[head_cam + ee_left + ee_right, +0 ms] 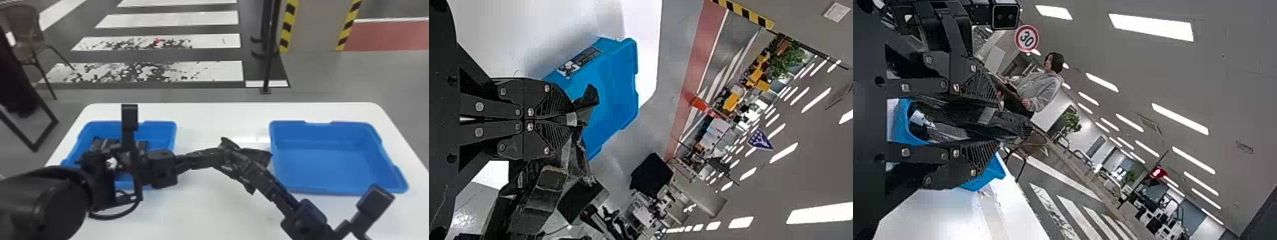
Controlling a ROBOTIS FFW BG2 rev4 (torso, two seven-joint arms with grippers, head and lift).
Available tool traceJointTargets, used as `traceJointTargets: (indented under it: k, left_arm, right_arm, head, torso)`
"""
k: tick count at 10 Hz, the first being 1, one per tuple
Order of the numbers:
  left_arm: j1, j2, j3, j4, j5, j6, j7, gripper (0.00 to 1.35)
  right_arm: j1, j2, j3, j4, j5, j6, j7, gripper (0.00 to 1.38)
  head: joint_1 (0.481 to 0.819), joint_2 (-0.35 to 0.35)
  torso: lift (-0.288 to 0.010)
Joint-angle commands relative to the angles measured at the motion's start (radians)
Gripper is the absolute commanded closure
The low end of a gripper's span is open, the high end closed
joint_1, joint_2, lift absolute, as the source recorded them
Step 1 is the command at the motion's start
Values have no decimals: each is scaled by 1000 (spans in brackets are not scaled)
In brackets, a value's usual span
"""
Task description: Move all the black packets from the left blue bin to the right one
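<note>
Black Packet Hanging Between Two Grippers, Short of the Right Bin

The left arm is covering much of the left bin, a shallow blue plastic tray (pixel 161 129), and is partly hiding the dark, flat packets (pixel 103 143) lying inside, so their number is staying unclear. In the head view, the fingertips of the black left gripper (pixel 221 154) are blending into a crumpled, glossy black packet (pixel 261 156) and the right gripper (pixel 228 159), making their outlines hard to separate. The right arm is running off the bottom edge.

In the left wrist view, the left gripper's flat fingers are pressing together, pinching the packet; a dark scrap of it is poking out past their tips. In the right wrist view, the right gripper (pixel 983 122) is holding its fingers spread, one on each side of the packet, which is passing through the gap and jutting beyond the tips. Whether either finger is touching it, I cannot tell.

The packet is hanging over the white table (pixel 198 204), between the bins. Its far end is reaching close to the near side wall of the right bin, another shallow blue plastic tray (pixel 322 162).
</note>
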Motion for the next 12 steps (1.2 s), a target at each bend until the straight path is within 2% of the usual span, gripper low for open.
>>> traceJointTargets:
  k: [1,2,3,4,5,6,7,9,12]
  left_arm:
    - [2,0,-3,0,13,-4,5,1204]
    - [10,-1,-1,0,33,-14,14,1138]
    - [24,-9,13,0,49,-24,28,802]
    - [46,-18,37,0,51,-38,33,394]
    - [71,-28,63,0,51,-63,33,128]
    - [86,-34,87,-2,53,-68,33,96]
    - [108,-40,111,-12,57,-78,31,127]
    - [142,-43,139,-49,59,-95,31,127]
    - [164,-46,169,-64,77,-112,31,130]
  right_arm:
    - [0,0,0,6,-13,-2,2,1276]
    - [-3,-1,0,8,-15,-4,2,1276]
    - [-5,-1,-8,16,-17,-7,2,1276]
    - [-10,-3,-22,25,-15,-9,2,1276]
    - [-32,-14,-38,28,-17,-9,0,1276]
    - [-49,-26,-54,28,-15,-9,0,1276]
    - [-71,-37,-80,35,-3,-9,-1,1276]
    - [-150,-57,-159,121,69,-9,-11,1276]
    - [-233,-72,-267,212,159,-9,-24,1276]
  head:
    - [695,72]
    - [695,69]
    - [695,66]
    - [695,65]
    - [695,62]
    - [695,62]
    - [695,63]
    - [695,49]
    - [695,-24]
  torso:
    - [-138]
    - [-138]
    - [-138]
    - [-138]
    - [-138]
    - [-138]
    - [-138]
    - [-138]
    - [-138]
